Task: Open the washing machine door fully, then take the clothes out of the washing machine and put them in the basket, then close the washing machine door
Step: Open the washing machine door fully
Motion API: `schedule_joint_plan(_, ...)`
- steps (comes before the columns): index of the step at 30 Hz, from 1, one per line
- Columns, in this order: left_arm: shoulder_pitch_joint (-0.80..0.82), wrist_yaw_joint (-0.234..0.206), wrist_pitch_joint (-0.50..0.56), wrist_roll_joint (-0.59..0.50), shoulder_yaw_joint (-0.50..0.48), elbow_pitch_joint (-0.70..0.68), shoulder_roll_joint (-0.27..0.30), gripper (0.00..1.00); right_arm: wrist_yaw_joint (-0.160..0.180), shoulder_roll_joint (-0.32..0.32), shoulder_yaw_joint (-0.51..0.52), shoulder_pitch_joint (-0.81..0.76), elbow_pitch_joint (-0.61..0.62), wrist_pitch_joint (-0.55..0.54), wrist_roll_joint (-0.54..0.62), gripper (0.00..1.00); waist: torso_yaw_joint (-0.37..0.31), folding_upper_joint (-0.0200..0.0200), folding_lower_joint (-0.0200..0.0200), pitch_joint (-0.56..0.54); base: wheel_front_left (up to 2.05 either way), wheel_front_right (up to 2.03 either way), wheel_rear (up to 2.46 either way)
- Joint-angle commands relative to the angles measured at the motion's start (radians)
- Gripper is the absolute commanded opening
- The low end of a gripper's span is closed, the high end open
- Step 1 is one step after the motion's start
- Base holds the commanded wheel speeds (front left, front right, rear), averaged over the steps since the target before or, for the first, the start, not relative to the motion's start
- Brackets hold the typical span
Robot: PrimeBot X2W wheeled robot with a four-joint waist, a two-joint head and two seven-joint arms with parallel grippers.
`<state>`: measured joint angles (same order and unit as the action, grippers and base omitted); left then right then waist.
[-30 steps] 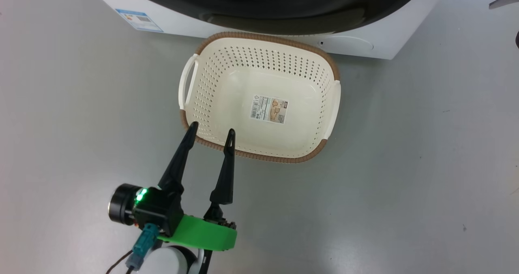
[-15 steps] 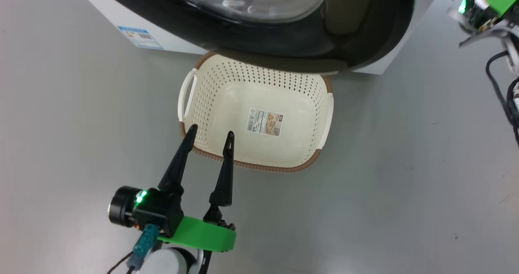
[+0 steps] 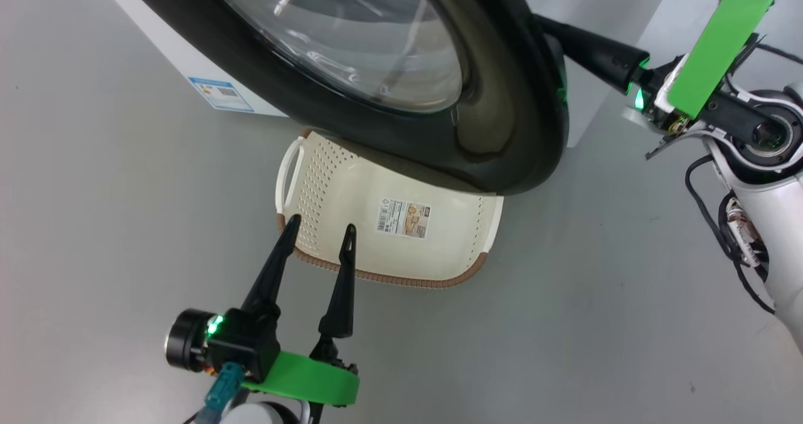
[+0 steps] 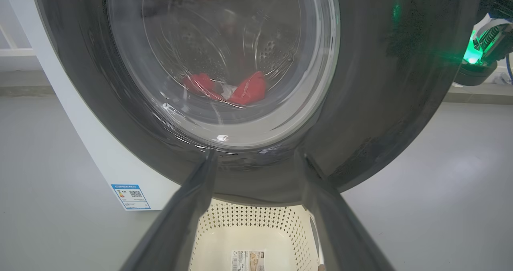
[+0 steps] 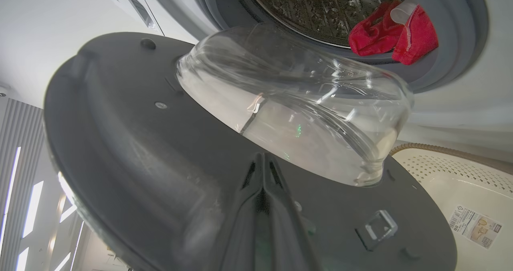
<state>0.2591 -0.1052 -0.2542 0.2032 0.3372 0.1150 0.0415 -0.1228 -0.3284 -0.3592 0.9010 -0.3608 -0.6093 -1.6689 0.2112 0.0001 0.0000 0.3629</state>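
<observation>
Grey floor [image 3: 94, 223] carries the washing machine [image 4: 100, 158]; I read its door [image 3: 502, 98] swung partly out. Red clothes [image 5: 392, 34] lie low in the drum [image 5: 320, 6]. The basket [image 3: 376, 278] stands just before the machine, partly beneath the door. Right pincer [image 5: 263, 158]: closed tight, empty, on the door's inner side. Left pincer [image 3: 322, 223]: spread wide, empty, above the basket's near rim.

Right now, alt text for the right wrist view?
The round black-rimmed washing machine door with bulging clear glass bowl stands open, the shut right hand at its inner face. Behind, red fabric clothes lie in the steel drum; cream perforated plastic basket lower right.
</observation>
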Motion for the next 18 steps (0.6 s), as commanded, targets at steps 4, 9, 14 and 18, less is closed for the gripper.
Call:
schedule_joint_plan(4, -0.029, 0.003, -0.008, -0.007, -0.038, -0.021, 0.009, 1.00, -0.008, 0.029, 0.006, -0.053, 0.057, -0.027, 0.020, 0.00, -0.003, -0.0001, 0.0000, -0.022, 0.00, 0.00, 0.00)
schedule_joint_plan(9, -0.037, 0.003, -0.008, -0.007, -0.041, -0.021, 0.009, 1.00, -0.008, 0.042, 0.006, -0.083, 0.078, -0.053, 0.024, 0.00, -0.006, -0.0001, 0.0000, -0.034, 0.00, 0.00, 0.00)
schedule_joint_plan(14, -0.046, 0.003, -0.008, -0.007, -0.043, -0.023, 0.009, 1.00, -0.008, 0.057, 0.010, -0.111, 0.096, -0.074, 0.032, 0.00, -0.010, -0.0001, 0.0000, -0.045, 0.00, 0.00, 0.00)
schedule_joint_plan(18, -0.049, 0.004, -0.008, -0.007, -0.044, -0.025, 0.009, 1.00, -0.008, 0.066, 0.018, -0.122, 0.097, -0.074, 0.048, 0.00, -0.011, -0.0001, 0.0000, -0.049, 0.00, 0.00, 0.00)
